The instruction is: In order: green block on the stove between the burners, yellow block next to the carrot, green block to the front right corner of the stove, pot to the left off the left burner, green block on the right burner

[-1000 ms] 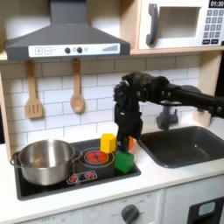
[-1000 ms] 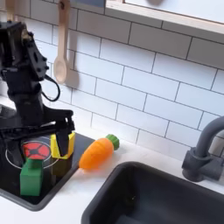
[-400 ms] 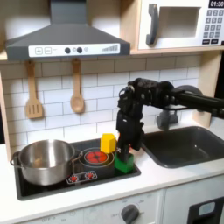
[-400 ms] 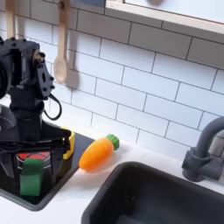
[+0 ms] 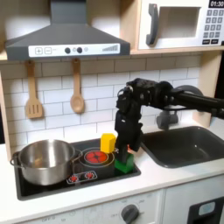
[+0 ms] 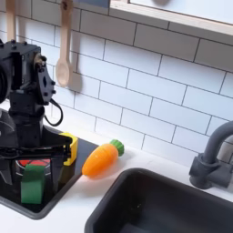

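Note:
The green block (image 5: 125,163) (image 6: 32,187) sits at the front corner of the black stove (image 5: 45,187) (image 6: 53,194), on the side nearest the sink. My gripper (image 5: 125,157) (image 6: 33,177) is lowered over it, open, with a finger on either side of the block. Just behind stands the yellow block (image 5: 107,143) (image 6: 69,150), beside the red burner (image 5: 94,157). An orange carrot (image 6: 102,157) lies on the counter between stove and sink. At the first exterior view's left, the steel pot (image 5: 45,162) covers the other burner.
A dark sink (image 5: 184,145) (image 6: 164,205) with a grey faucet (image 5: 168,115) (image 6: 215,159) lies beyond the carrot. A wooden spatula (image 5: 33,93) and spoon (image 5: 77,88) hang on the tiled wall, with a range hood above.
The arm has moved only slightly over the green block, and its fingers now straddle it. The blocks, pot and carrot have stayed in place.

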Controlling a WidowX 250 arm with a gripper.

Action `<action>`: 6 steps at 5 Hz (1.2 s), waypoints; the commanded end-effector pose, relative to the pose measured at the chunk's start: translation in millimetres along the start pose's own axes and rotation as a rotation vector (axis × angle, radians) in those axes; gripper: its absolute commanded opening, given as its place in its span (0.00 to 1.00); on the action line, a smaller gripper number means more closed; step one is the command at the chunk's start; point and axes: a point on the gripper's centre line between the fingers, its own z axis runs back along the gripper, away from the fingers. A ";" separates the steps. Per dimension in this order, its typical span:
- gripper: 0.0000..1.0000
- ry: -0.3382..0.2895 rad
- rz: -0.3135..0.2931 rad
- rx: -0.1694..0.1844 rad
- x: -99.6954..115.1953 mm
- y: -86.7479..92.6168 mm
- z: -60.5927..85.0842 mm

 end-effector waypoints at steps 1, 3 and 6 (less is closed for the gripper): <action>1.00 0.003 0.027 0.007 6.3 8.2 -3.3; 1.00 0.014 0.033 0.001 2.4 0.0 -8.3; 1.00 0.000 0.032 0.029 -1.8 -1.5 -18.7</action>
